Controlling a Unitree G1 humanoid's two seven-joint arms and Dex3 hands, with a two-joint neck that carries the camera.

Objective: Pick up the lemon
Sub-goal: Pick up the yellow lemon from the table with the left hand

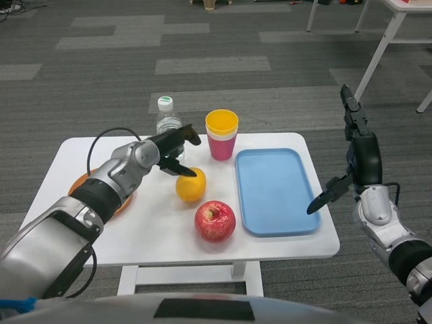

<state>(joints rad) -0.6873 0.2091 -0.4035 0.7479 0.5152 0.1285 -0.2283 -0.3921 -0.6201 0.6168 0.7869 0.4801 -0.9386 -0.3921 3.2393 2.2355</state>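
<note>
The lemon (pixel 191 185), yellow-orange and round, lies on the white table (pixel 155 236) near its middle. My left hand (pixel 175 150) hovers just above and behind it with fingers spread apart, the thumb tip close to the lemon's top, holding nothing. My right hand (pixel 351 152) is raised off the table's right edge, fingers extended upward and the thumb pointing down-left, empty.
A red apple (pixel 215 221) sits just in front of the lemon. A blue tray (pixel 275 191) lies to the right. Stacked yellow and pink cups (pixel 222 134) and a water bottle (pixel 167 121) stand behind. An orange plate (pixel 123 202) shows under my left forearm.
</note>
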